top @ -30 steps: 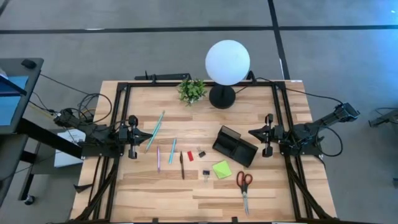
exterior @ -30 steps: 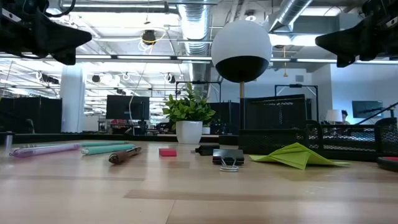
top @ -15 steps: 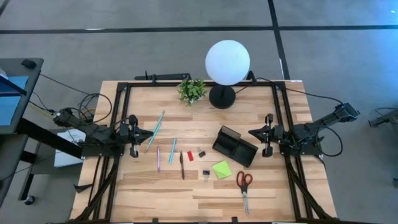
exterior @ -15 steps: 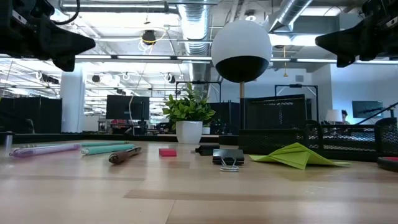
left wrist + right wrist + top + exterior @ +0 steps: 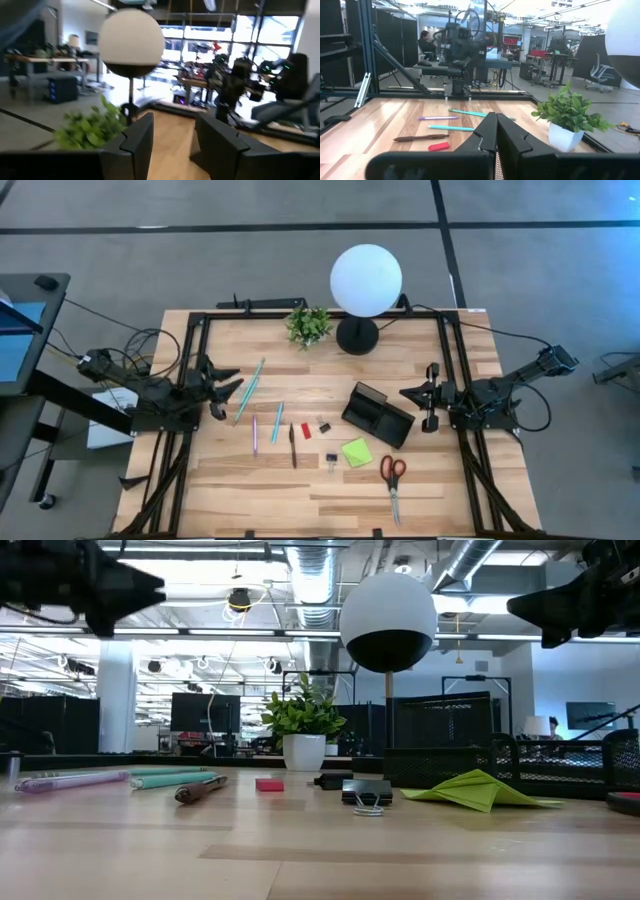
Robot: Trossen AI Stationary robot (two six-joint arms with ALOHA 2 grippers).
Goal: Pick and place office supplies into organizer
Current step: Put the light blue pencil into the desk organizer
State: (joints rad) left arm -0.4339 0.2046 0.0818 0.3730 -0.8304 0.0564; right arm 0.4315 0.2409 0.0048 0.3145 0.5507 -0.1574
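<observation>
Left gripper [image 5: 228,383] raised above the table's left edge, fingers [image 5: 135,142] spread apart, holding nothing. Just beyond the tips, toward the table's middle, the long teal pen [image 5: 250,388], lying on a diagonal with its far end angled toward the plant [image 5: 309,325]. Farther in and nearer the front, a pink pen [image 5: 254,434], a shorter teal pen [image 5: 277,422] and a dark pen [image 5: 292,446], all running roughly front to back, side by side. Then a red piece [image 5: 306,430], two black clips [image 5: 323,425] [image 5: 331,462], a green pad [image 5: 357,452] and the scissors [image 5: 393,483], blades toward the front edge.

Organizer [image 5: 378,415] right of centre, set askew, nothing visibly inside it. Right gripper [image 5: 410,394] held at the right edge, just beside the organizer's far end, fingers [image 5: 485,137] pressed together and empty.

Judged from this: pens nearer the left arm, long teal pen nearest; scissors and pad nearer the right. For that pen, fingers best placed across its diagonal shaft, not along it. No supplies placed yet.
</observation>
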